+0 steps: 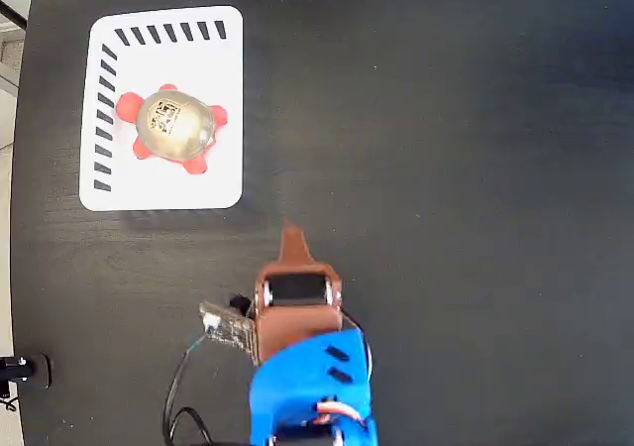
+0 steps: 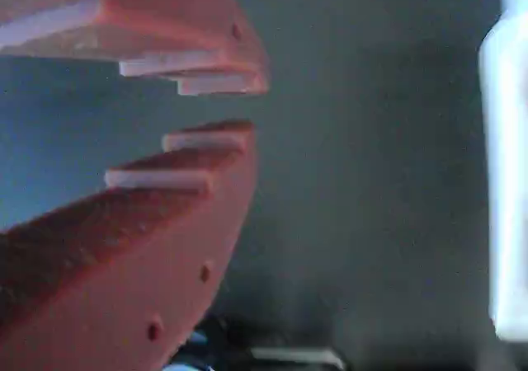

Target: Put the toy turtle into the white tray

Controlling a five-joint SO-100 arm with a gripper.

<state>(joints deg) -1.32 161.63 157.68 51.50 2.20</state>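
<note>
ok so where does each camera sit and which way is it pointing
Fixed view: overhead, looking straight down at the black table, with the toy turtle lying in the white tray; the arm enters from the bottom edge, gripper empty.
Wrist view: rides on the gripper, looking past its slightly parted fingers at the table.
Shared: gripper, table, probably the tray's edge.

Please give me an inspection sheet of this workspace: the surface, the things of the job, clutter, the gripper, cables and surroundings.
Surface: dark table, mostly bare.
Job's things: toy turtle lies inside the white tray, code mark up; tray sits at upper left of the fixed view.
Clutter: nothing seen.
Gripper: gripper holds nothing, a small gap between its tips, below the tray and apart from it.
Cables: black cable loops beside the arm's base, near a small circuit board.
Surroundings: light floor past the table's left edge.
</note>
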